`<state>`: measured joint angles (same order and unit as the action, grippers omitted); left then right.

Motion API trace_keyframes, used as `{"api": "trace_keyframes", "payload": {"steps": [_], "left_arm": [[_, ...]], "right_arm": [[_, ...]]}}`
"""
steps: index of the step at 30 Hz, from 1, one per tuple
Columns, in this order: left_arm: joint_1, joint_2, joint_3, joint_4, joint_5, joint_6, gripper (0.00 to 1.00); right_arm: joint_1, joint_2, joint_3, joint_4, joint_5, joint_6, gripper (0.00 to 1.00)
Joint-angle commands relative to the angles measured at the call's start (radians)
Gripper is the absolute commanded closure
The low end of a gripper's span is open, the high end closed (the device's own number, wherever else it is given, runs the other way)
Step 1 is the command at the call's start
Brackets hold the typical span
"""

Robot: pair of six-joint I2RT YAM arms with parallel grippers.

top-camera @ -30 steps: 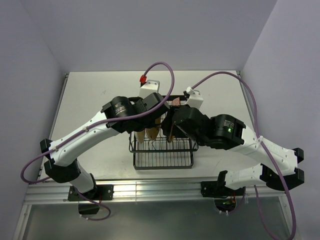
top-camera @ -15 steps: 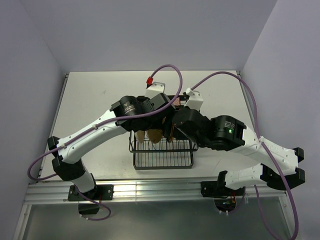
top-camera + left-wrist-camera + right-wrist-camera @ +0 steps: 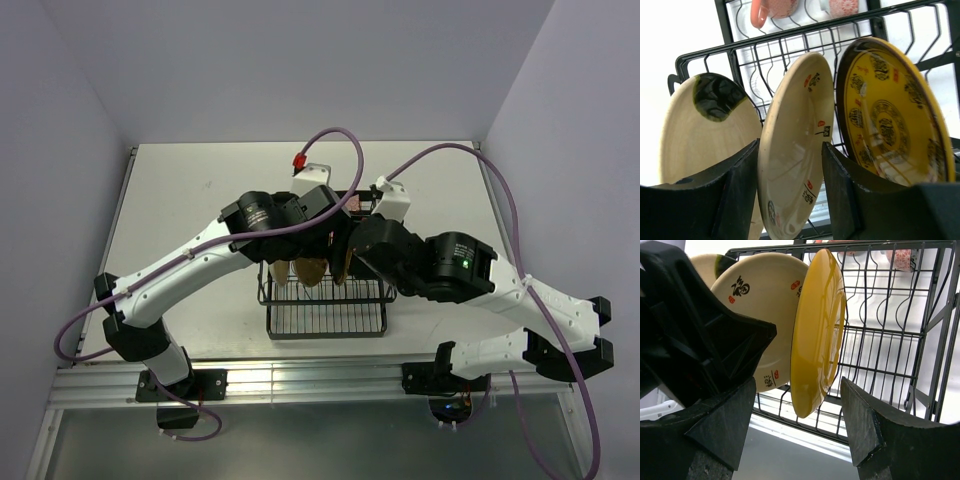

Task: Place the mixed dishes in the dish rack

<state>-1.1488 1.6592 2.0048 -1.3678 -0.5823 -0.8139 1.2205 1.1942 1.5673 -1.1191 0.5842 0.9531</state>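
Three plates stand on edge in the black wire dish rack [image 3: 790,37]. In the left wrist view they are a cream plate with a dark green blotch [image 3: 705,130], a cream plate with red and black characters [image 3: 800,115] and a yellow patterned plate [image 3: 890,115]. My left gripper [image 3: 790,150] is open and straddles the middle cream plate, with a gap on its right side. My right gripper [image 3: 799,385] is open and straddles the yellow plate [image 3: 820,325] without touching it. A pinkish mug [image 3: 775,7] lies at the rack's far end.
A small red-patterned vessel [image 3: 842,6] sits beside the mug at the far end of the rack. From above, both arms cross over the rack [image 3: 325,318] and hide its far half. Purple cables loop above the arms.
My left gripper has opened off the middle cream plate, which now stands in its slot. The left arm shifted slightly right. My right gripper opened a little wider.
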Motion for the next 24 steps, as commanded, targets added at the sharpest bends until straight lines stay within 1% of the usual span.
{"api": "trace_keyframes", "payload": {"steps": [1,8,14,18,24], "left_arm": [[-0.005,-0.049,0.049,-0.004,0.024,-0.001,0.43],[-0.015,-0.072,0.077,-0.002,0.041,-0.008,0.43],[-0.028,-0.091,0.091,-0.002,0.018,-0.019,0.42],[-0.031,-0.108,0.094,0.001,0.000,-0.024,0.37],[-0.031,-0.121,0.146,-0.002,-0.021,-0.002,0.26]], "right_arm": [[0.008,-0.025,-0.007,0.059,0.026,0.021,0.24],[0.008,-0.036,-0.033,0.062,0.023,0.033,0.24],[0.042,-0.025,0.008,0.019,0.074,0.036,0.24],[0.063,0.002,0.075,-0.044,0.117,0.052,0.23],[0.066,-0.007,0.094,-0.061,0.132,0.049,0.21]]}}
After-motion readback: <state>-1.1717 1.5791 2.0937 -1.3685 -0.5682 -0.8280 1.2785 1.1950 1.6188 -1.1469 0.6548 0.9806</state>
